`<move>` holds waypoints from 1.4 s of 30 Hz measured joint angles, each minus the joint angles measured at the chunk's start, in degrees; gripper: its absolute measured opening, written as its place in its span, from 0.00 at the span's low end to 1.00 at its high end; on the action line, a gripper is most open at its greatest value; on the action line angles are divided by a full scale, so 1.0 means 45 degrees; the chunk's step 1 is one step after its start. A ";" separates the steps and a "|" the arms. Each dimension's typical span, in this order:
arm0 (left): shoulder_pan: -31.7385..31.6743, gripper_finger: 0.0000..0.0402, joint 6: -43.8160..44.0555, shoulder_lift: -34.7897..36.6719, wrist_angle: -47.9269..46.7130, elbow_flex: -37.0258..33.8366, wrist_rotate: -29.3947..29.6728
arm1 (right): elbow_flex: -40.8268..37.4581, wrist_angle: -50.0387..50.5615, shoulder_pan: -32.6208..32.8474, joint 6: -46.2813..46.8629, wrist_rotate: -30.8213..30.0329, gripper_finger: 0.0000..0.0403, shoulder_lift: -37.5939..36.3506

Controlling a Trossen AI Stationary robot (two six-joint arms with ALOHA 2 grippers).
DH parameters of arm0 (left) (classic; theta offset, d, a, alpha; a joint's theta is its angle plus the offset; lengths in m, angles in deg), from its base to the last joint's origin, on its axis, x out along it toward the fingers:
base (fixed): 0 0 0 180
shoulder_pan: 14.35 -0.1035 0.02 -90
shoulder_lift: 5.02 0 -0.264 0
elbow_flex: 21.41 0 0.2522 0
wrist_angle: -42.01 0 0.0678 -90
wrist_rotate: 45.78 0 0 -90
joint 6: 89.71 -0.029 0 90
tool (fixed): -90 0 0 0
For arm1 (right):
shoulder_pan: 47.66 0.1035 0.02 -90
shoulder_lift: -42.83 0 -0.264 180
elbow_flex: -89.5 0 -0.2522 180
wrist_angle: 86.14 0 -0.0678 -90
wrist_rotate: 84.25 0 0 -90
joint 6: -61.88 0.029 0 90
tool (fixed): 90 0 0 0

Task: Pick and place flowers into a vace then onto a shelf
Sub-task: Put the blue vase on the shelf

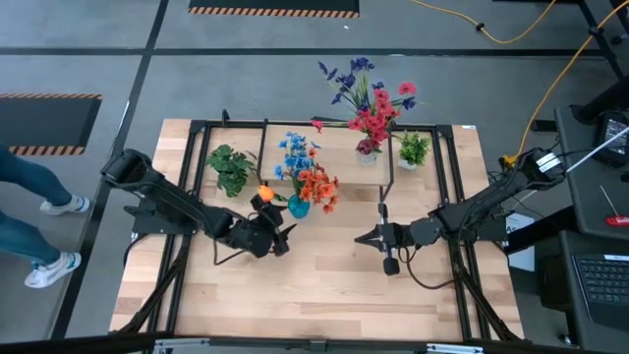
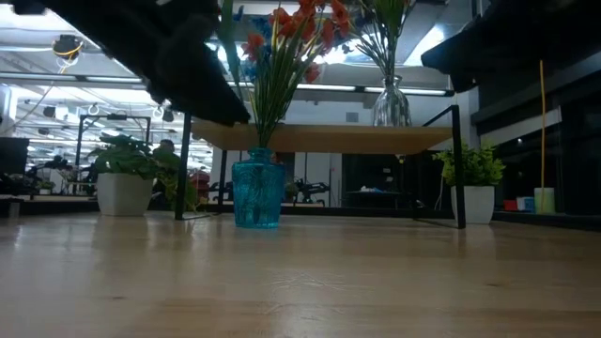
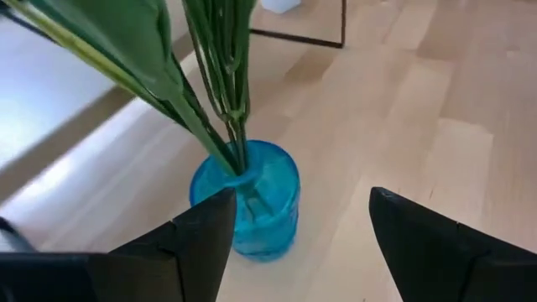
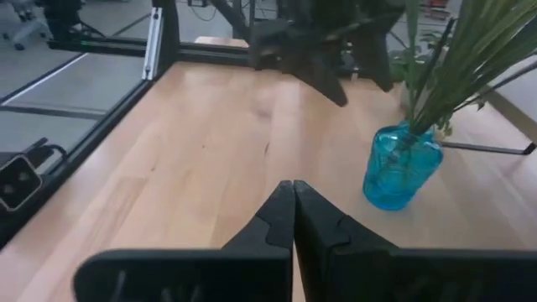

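Observation:
A blue glass vase (image 1: 298,206) stands on the table in front of the shelf (image 2: 319,138) and holds the flowers (image 1: 310,179), with blue and orange blooms and an orange tulip (image 1: 263,194). Their green stems (image 3: 226,84) stick into the vase's mouth. My left gripper (image 1: 283,234) is open, just short of the vase (image 3: 247,197) on its near left side and touching nothing. My right gripper (image 1: 366,238) hovers shut and empty to the vase's right (image 4: 401,168). A clear vase (image 2: 390,103) with red and blue flowers (image 1: 369,108) stands on the shelf.
Small potted plants stand on the table at either end of the shelf (image 1: 231,169) (image 1: 413,149). The shelf's thin black legs (image 2: 459,169) rise behind the blue vase. Bare tabletop (image 1: 324,295) lies toward the near edge. A person's legs (image 1: 39,211) show at the far left.

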 joint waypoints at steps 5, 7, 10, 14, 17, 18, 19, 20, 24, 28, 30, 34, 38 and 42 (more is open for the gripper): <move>-0.0943 0.66 0.0149 -0.0323 0.0774 0.0000 -0.0599 | 0.0000 0.0050 -0.0009 -0.0533 -0.0013 0.01 0.0000; -0.1245 0.66 -0.0045 -0.0436 0.1036 0.0000 -0.0659 | 0.0000 0.0053 -0.0009 -0.0685 -0.0010 0.01 0.0000; -0.1623 0.66 -0.0132 -0.0664 0.1300 0.0000 -0.0669 | 0.0000 0.0224 -0.0004 -0.0695 -0.0010 0.01 0.0000; -0.1948 0.66 -0.0168 -0.1177 0.1544 0.0005 -0.0933 | 0.0000 0.0639 -0.0004 -0.0642 -0.0011 0.02 0.0000; -0.2050 0.66 -0.0556 -0.1533 0.2064 0.0005 -0.0899 | 0.0000 0.0752 -0.0004 -0.0633 -0.0014 0.02 0.0000; -0.2083 0.66 -0.0638 -0.1635 0.2128 0.0005 -0.0907 | 0.0000 0.0740 -0.0004 -0.0627 -0.0010 0.02 0.0000; -0.2113 0.66 -0.0642 -0.1735 0.2178 0.0005 -0.0903 | 0.0000 0.0733 -0.0004 -0.0627 -0.0013 0.02 0.0000; -0.2148 0.66 -0.0642 -0.1832 0.2259 0.0005 -0.0909 | 0.0000 0.0738 -0.0004 -0.0615 -0.0012 0.02 0.0000; -0.2257 0.66 -0.0607 -0.2094 0.2537 0.0005 -0.0872 | 0.0000 0.0733 -0.0004 -0.0586 -0.0015 0.02 0.0000; -0.2260 0.66 -0.0746 -0.2123 0.2836 0.0010 -0.0861 | 0.0000 0.0728 -0.0004 -0.0514 -0.0015 0.02 0.0000; -0.2260 0.66 -0.0824 -0.2123 0.2998 0.0005 -0.0852 | 0.0000 0.0728 -0.0004 -0.0365 -0.0015 0.02 0.0000; -0.2256 0.66 -0.0822 -0.2123 0.3127 0.0010 -0.0850 | 0.0000 0.0731 -0.0004 -0.0331 -0.0015 0.02 0.0000; -0.2256 0.66 -0.0822 -0.2123 0.3127 0.0007 -0.0613 | 0.0000 0.0733 -0.0004 -0.0331 -0.0015 0.02 0.0000; -0.2256 0.66 -0.0827 -0.2123 0.3127 0.0010 -0.0559 | 0.0000 0.0733 -0.0004 -0.0336 -0.0015 0.02 0.0000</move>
